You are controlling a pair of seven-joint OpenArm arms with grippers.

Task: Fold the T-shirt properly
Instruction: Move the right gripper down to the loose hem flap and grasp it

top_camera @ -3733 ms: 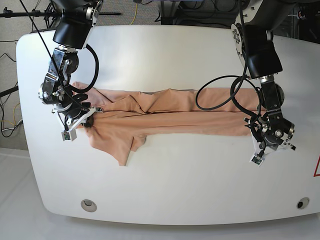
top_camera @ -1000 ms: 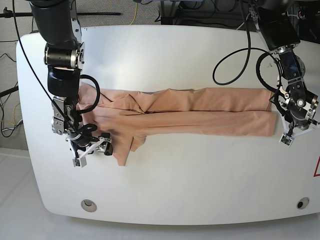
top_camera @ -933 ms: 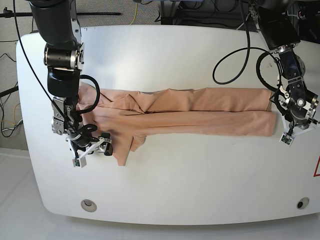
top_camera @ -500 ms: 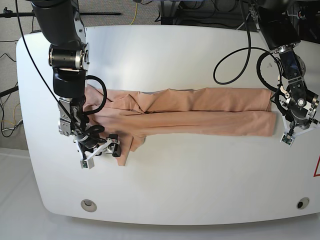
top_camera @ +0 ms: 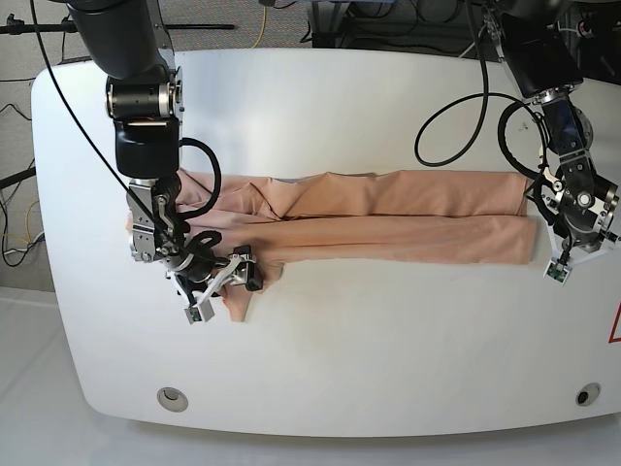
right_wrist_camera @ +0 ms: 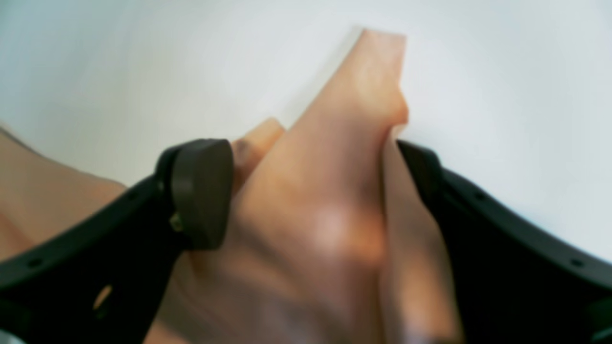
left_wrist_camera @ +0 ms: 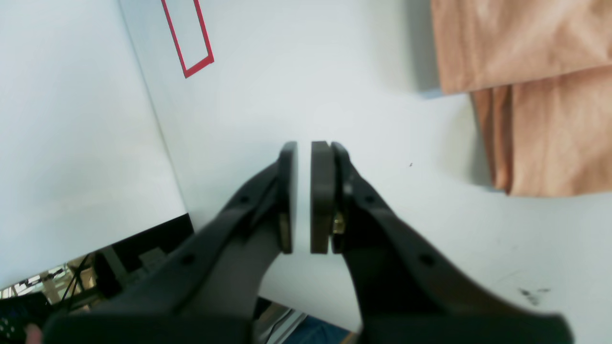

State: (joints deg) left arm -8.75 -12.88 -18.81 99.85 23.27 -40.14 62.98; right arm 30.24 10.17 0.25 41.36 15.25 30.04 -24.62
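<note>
The peach T-shirt [top_camera: 388,218] lies as a long folded band across the white table [top_camera: 340,359]. At its left end a sleeve flap hangs toward the table's front. My right gripper [top_camera: 241,274] is low over that flap. In the right wrist view its jaws [right_wrist_camera: 311,181] stand wide open with a ridge of T-shirt fabric [right_wrist_camera: 334,143] between them. My left gripper [top_camera: 571,254] sits just off the T-shirt's right end. In the left wrist view it [left_wrist_camera: 304,191] is shut and holds nothing, over bare table [left_wrist_camera: 334,71], with the T-shirt's edge [left_wrist_camera: 526,95] off to the side.
A red outlined mark [left_wrist_camera: 187,38] lies near the table's right edge [top_camera: 615,325]. Two round holes [top_camera: 172,397] [top_camera: 582,394] sit near the front edge. Black cables loop from both arms above the shirt. Stands and wires crowd the space behind the table.
My right gripper has slid rightward along the shirt's front edge onto the sleeve flap, jaws now wide. The left arm has risen and moved off the shirt's right end.
</note>
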